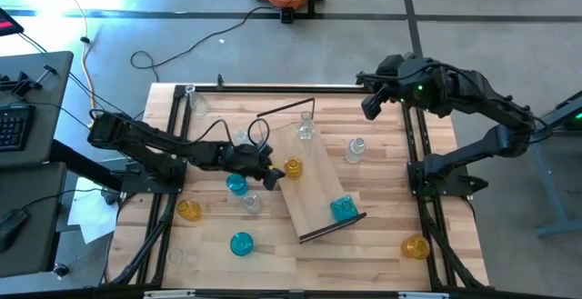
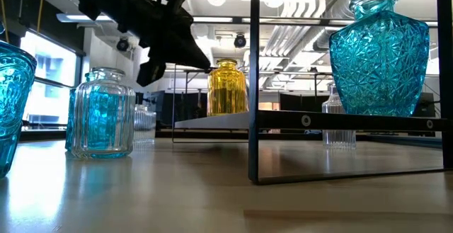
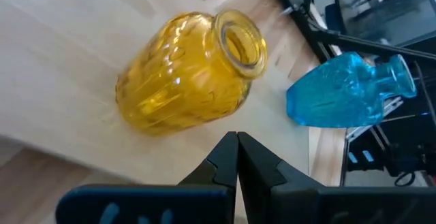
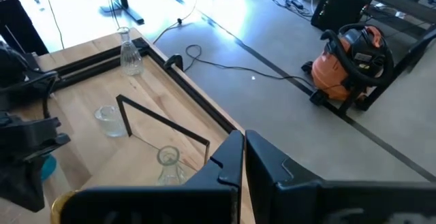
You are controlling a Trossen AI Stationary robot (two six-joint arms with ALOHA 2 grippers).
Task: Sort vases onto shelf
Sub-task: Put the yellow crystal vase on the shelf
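Fingers pressed together and empty, the left gripper [image 1: 271,177] sits just beside the amber vase [image 1: 293,166] standing on the shelf [image 1: 318,190], seemingly just released, so it should back away level; the right gripper [image 1: 371,108] waits closed.

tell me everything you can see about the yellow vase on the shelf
The yellow vase is translucent amber glass with a ribbed, rounded body, a short neck and an open round mouth, empty as far as shows. It stands upright on the shelf, near the plank's left edge and toward its far end. The left gripper sits just beside it, fingers closed and not touching it. A blue vase stands further along the same plank.
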